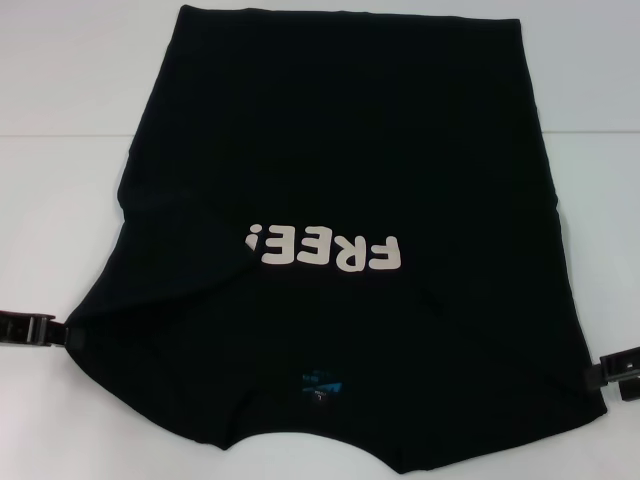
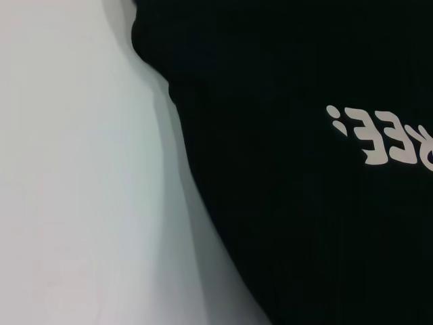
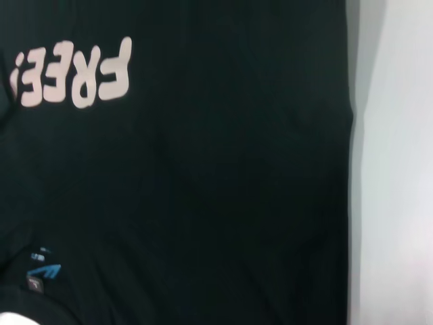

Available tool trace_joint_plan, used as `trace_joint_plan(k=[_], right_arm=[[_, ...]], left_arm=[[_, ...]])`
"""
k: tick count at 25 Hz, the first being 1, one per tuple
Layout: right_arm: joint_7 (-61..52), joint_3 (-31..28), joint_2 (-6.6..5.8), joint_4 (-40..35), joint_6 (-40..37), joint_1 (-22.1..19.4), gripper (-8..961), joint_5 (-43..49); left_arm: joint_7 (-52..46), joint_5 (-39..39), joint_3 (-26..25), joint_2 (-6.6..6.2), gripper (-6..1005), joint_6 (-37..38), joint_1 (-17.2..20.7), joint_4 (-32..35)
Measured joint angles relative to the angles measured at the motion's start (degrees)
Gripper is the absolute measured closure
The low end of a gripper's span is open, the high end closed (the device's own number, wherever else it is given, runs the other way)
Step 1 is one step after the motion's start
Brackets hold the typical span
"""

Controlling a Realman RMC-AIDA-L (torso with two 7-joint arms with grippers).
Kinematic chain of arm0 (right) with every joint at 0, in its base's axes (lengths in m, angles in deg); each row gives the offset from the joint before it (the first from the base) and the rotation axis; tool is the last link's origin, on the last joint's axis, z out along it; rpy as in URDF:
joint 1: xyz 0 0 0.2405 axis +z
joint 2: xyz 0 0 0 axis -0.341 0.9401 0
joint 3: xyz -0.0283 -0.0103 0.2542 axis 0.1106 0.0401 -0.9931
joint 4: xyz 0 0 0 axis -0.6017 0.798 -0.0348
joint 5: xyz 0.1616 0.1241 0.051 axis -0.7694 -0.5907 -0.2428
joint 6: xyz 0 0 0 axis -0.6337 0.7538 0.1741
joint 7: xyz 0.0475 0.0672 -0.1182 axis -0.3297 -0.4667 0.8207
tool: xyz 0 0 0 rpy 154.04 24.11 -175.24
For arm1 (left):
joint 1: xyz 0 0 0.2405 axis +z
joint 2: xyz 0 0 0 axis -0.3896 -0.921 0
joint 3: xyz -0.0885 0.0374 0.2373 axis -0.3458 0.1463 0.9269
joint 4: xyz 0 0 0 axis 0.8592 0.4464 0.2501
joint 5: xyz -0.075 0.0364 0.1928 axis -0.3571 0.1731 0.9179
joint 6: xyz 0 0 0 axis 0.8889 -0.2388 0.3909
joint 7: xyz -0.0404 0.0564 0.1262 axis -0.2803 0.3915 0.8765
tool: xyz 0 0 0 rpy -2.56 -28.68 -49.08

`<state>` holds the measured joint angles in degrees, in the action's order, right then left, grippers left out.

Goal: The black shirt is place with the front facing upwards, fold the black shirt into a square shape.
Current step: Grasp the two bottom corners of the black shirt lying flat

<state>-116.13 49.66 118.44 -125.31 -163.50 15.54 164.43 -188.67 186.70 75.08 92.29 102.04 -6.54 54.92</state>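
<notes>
The black shirt [image 1: 340,150] lies front up on the white table, its white "FREE!" lettering [image 1: 325,250] upside down to me and its blue neck label [image 1: 322,385] near the front edge. My left gripper [image 1: 72,337] is shut on the shirt's left edge, where the cloth is drawn to a point. On the opposite side, my right gripper [image 1: 598,376] is shut on the right edge. The left wrist view shows the shirt [image 2: 304,223] beside bare table. In the right wrist view the shirt [image 3: 203,189] and its label [image 3: 42,273] show. Neither wrist view shows fingers.
White table [image 1: 60,150] borders the shirt on both sides. The shirt's far hem reaches the top of the head view.
</notes>
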Motion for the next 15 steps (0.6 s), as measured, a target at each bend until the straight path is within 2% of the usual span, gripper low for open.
trace_joint_plan(k=[7, 15], right_arm=[[1.3, -1.6, -1.43, 3.3, 0.0, -0.1, 226, -1.3], [1.8, -1.7, -1.63, 3.7, 0.2, -0.2, 234, -1.4]], left_arm=[[0.0, 0.0, 0.0, 0.00, 985, 0.1, 0.0, 0.0], [0.0, 0.0, 0.0, 0.00, 984, 0.1, 0.0, 0.0]])
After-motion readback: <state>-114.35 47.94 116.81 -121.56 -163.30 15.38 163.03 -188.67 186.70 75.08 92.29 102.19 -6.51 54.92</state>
